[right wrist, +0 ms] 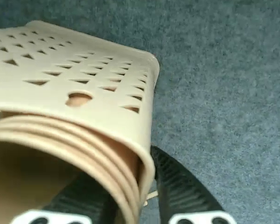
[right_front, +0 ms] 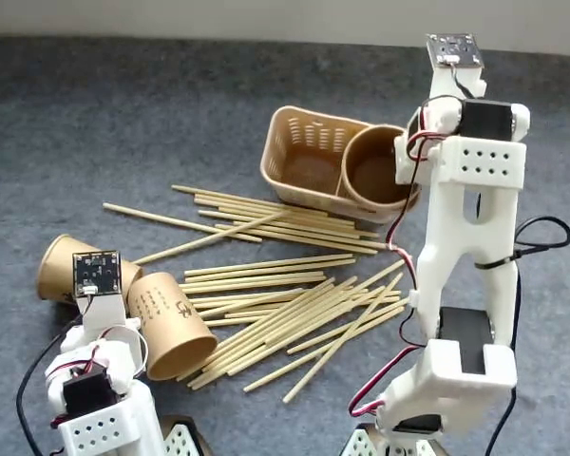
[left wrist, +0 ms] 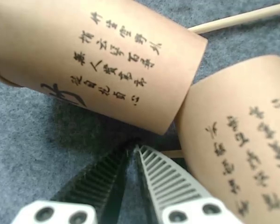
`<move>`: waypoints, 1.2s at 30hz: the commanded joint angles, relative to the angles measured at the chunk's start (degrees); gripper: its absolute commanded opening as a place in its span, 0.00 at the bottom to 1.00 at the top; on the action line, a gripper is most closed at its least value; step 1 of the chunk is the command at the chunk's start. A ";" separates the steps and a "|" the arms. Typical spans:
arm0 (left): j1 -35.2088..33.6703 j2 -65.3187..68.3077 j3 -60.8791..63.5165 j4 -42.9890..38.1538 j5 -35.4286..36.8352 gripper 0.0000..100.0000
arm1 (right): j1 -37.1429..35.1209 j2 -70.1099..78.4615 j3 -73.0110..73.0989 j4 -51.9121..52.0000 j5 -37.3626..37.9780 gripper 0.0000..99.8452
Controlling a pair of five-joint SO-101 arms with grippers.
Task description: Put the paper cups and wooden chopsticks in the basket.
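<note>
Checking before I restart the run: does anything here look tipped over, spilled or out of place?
Yes. A paper cup and a second cup lie tipped on their sides near the left gripper, touching. The wooden chopsticks are strewn loose across the table, many crossing. Nested cups sit in one end of the basket.

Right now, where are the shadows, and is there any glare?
High view: even light, no glare, faint shadows beside the chopsticks. Left wrist view: dark shadow under the cups by the claw. Right wrist view: dim inside the cup in the basket.
</note>
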 commanded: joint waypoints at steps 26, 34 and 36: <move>0.92 -0.84 1.10 0.09 -0.18 0.01 | -8.04 -0.84 -29.58 6.20 -5.36 0.14; 0.92 -0.84 1.10 0.09 -0.18 0.01 | -8.22 -1.54 -27.03 6.29 -5.36 0.01; 0.92 -0.84 1.10 0.09 -0.18 0.01 | -8.22 -5.05 -23.52 6.29 -5.36 0.01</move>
